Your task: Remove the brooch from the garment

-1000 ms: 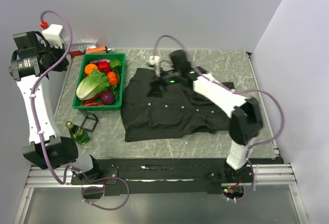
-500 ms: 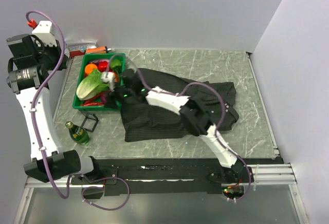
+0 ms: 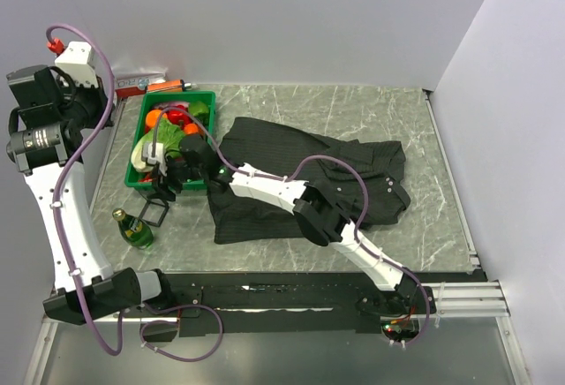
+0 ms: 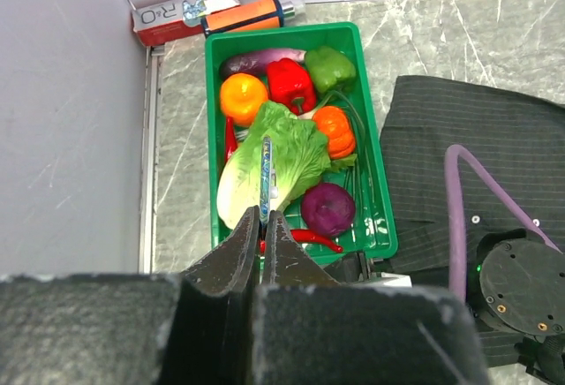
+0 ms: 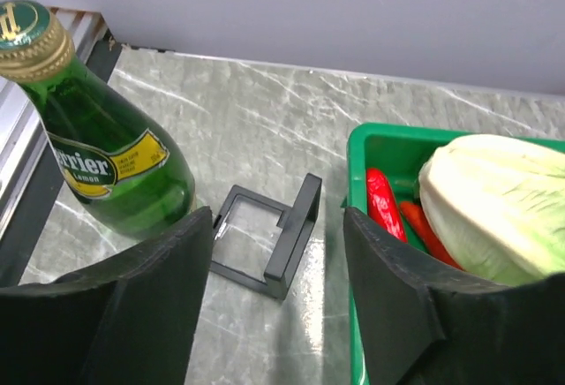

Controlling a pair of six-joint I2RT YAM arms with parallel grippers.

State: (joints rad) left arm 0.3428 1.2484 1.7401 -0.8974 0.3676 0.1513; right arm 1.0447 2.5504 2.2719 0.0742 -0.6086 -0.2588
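With my right gripper (image 5: 278, 226) spread wide and empty near the table's (image 3: 353, 107) left edge, swinging toward the garment (image 3: 291, 182) could topple the bottle (image 5: 106, 164) or clip the basket (image 5: 357, 151).

The grey marbled table (image 3: 353, 107) carries a dark shirt (image 3: 274, 142) in the middle, a green basket (image 3: 199, 95) at the left, and a green bottle (image 3: 132, 229) beside a small black frame (image 3: 154, 211).
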